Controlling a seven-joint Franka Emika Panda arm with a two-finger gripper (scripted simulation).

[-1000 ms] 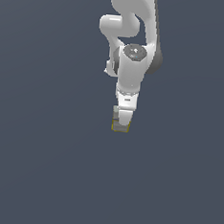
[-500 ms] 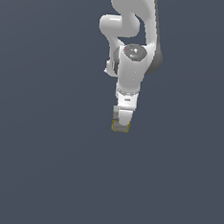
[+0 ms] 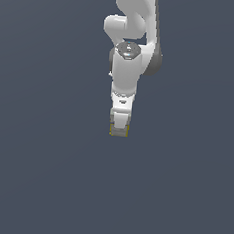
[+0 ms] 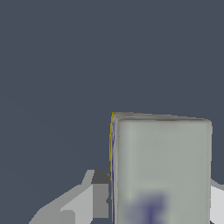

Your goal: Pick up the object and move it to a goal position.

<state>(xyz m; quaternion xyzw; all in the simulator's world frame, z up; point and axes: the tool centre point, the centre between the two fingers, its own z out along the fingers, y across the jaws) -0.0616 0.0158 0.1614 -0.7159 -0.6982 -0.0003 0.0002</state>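
1. We see one white arm [image 3: 127, 69] reaching down from the upper edge of the exterior view, over a plain dark grey floor [image 3: 44, 173]
2. The claw [image 3: 119, 130] sits at the arm's lower end and points toward the bottom of the exterior view
3. The carton [image 3: 118, 132] is lodged between the claw's fingers; in the exterior view only a grey patch with a thin yellow edge shows at the fingertips
4. In the wrist view the carton [image 4: 161, 168] fills much of the frame as a pale grey-white face with a yellow line along one edge and a blurred blue mark on it
5. We find one finger [image 4: 98, 194] pressed against the carton's yellow-edged side, and a sliver of the other finger [image 4: 216, 203] at the opposite side; the claw is pinching the carton
6. The visible face is longer than it is wide, and its long axis runs away from the wrist, in line with the fingers
7. The blue mark lies at the end of the face nearer the wrist
8. We cannot tell from either view whether the carton touches the floor or is lifted off it
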